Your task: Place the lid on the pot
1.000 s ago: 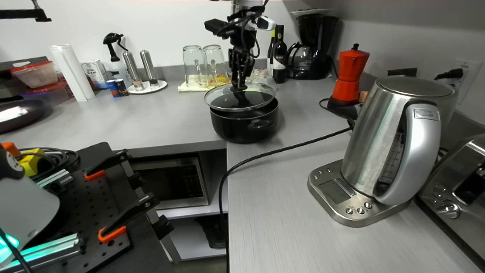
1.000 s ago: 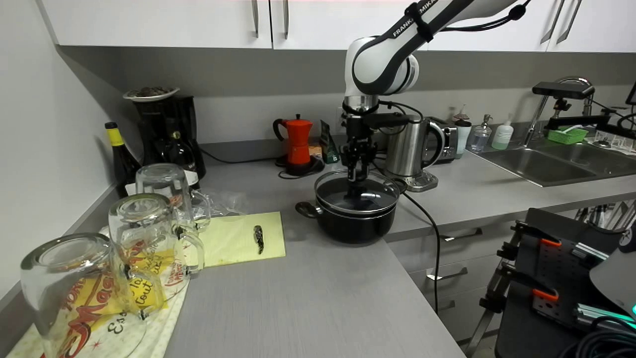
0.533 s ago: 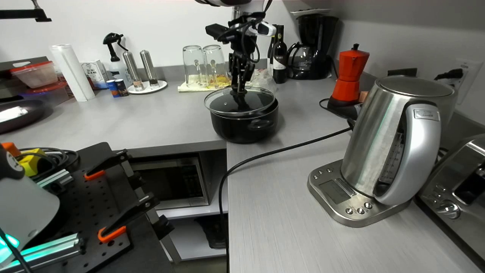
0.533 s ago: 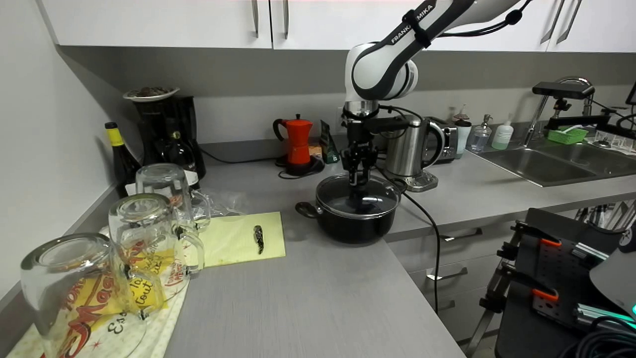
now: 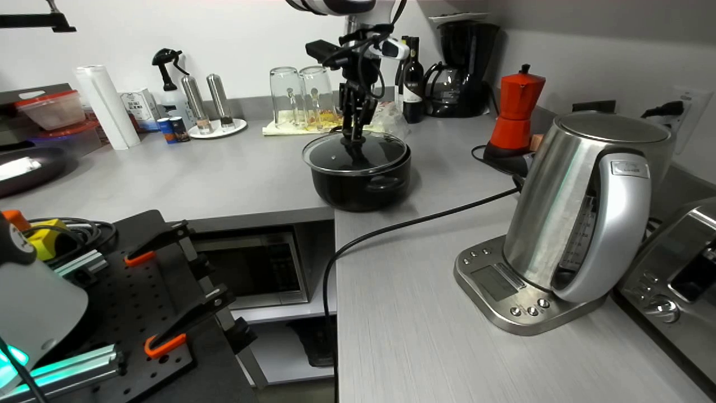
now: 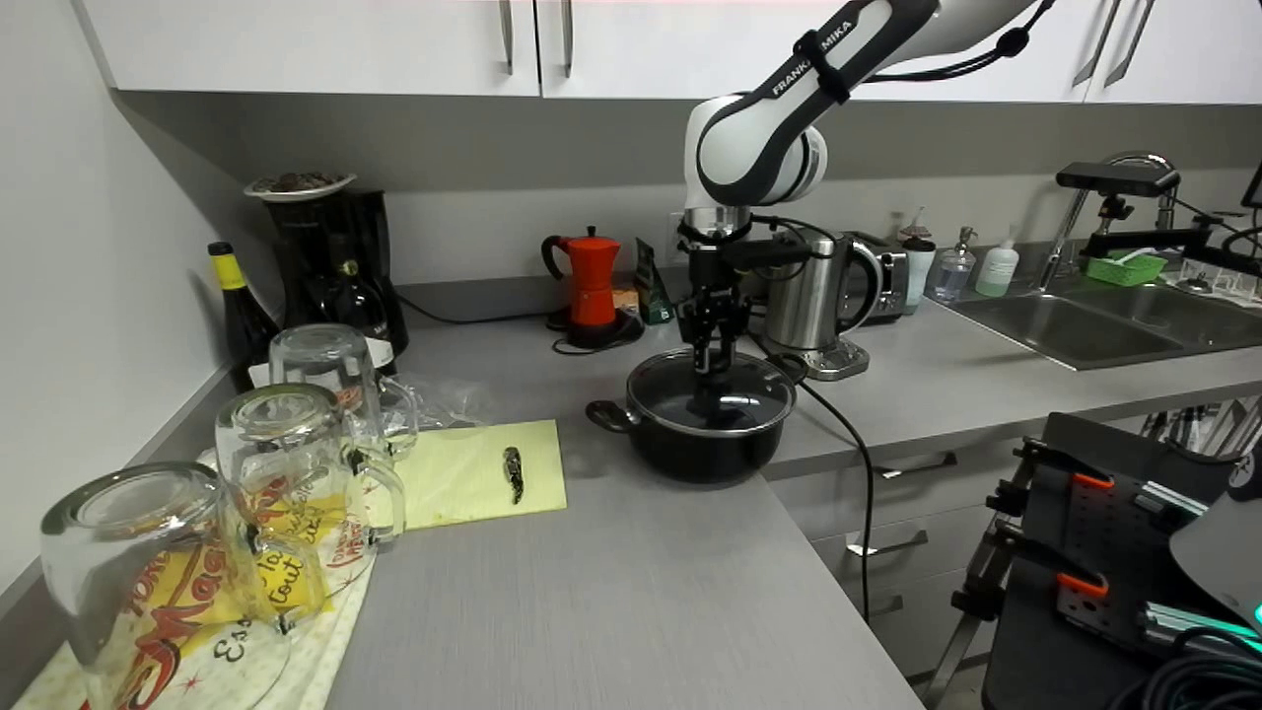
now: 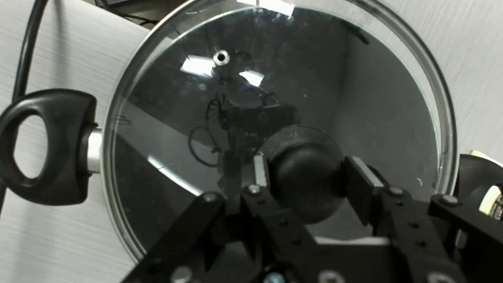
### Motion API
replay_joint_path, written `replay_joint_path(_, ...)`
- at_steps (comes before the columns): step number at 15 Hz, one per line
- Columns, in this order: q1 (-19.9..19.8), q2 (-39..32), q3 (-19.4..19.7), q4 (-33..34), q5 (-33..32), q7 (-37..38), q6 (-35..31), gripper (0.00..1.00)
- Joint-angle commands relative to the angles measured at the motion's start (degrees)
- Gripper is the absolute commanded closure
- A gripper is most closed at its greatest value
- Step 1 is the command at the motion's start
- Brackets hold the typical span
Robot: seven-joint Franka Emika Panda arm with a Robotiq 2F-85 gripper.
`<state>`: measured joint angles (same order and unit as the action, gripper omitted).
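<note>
1. The round, flat, clear-glass lid (image 7: 271, 118), with a metal rim and a small dark knob (image 7: 308, 177), fills most of the wrist view. In both exterior views it lies over the low, wide, round black pot (image 6: 705, 456), near the middle of the frame, on the light grey countertop (image 6: 552, 611).

2. The black two-fingered gripper (image 7: 309, 171) comes in from the bottom of the wrist view. Its fingers (image 7: 365, 171) are parted only enough to straddle the knob: the one at right seems to touch it, the one at left is at least close against it. I judge that they hold the lid by that knob.

3. Done: the lid is over the pot, knob uppermost, roughly level, covering nearly all of the opening. I would call the task almost finished.

4. Not quite done: the fit. In an exterior view, a dark strip of the pot's inside shows past the lid's right edge, above the short black side handle (image 5: 386, 183), while the left edge overhangs. Whether the rim already bears on the pot, I cannot tell.

5. Left, as I judge it: ease the lid toward the right of that frame, let it seat, then spread the fingers and lift away.
</note>
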<state>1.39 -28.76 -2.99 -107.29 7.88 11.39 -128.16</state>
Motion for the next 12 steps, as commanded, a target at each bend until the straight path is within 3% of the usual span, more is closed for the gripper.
replay_joint_path(1,-0.2,-0.3,0.3,1.7,2.0,-0.6,0.6,0.75)
replay_joint_path(12,-0.4,-1.4,0.6,3.5,1.8,-0.3,1.5,0.75)
